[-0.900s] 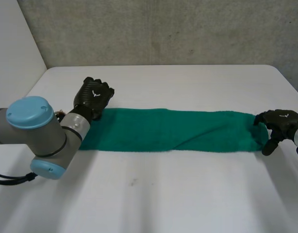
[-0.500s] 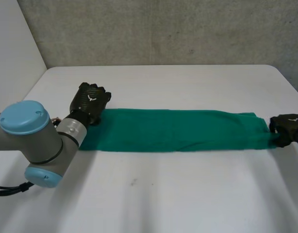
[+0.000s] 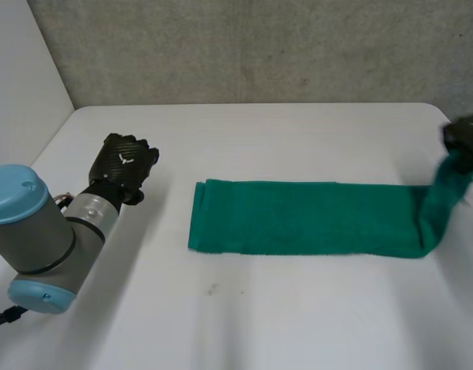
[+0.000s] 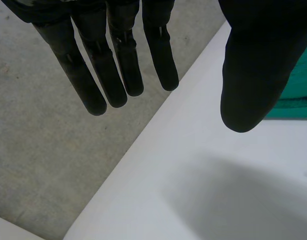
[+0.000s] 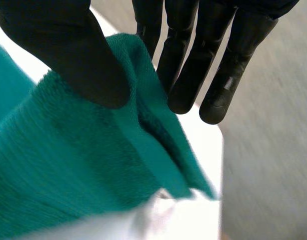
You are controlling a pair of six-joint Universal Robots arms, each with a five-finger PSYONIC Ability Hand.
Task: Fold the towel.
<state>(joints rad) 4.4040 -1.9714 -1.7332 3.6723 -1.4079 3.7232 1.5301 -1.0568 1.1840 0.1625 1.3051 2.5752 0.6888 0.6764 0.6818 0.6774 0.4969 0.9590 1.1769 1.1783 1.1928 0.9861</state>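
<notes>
A green towel (image 3: pixel 298 218) lies in a long strip on the white table (image 3: pixel 298 316); one end is lifted, pinched between the right hand's (image 3: pixel 466 135) thumb and straight fingers (image 5: pixel 179 60); the left hand (image 3: pixel 122 163), fingers straight and empty, is well apart from the other end.

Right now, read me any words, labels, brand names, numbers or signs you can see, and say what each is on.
No readable words or numbers anywhere.
Left hand: a small white mark on its back, too small to read.
Green towel: no label or print showing.
White table: nothing written on it.
</notes>
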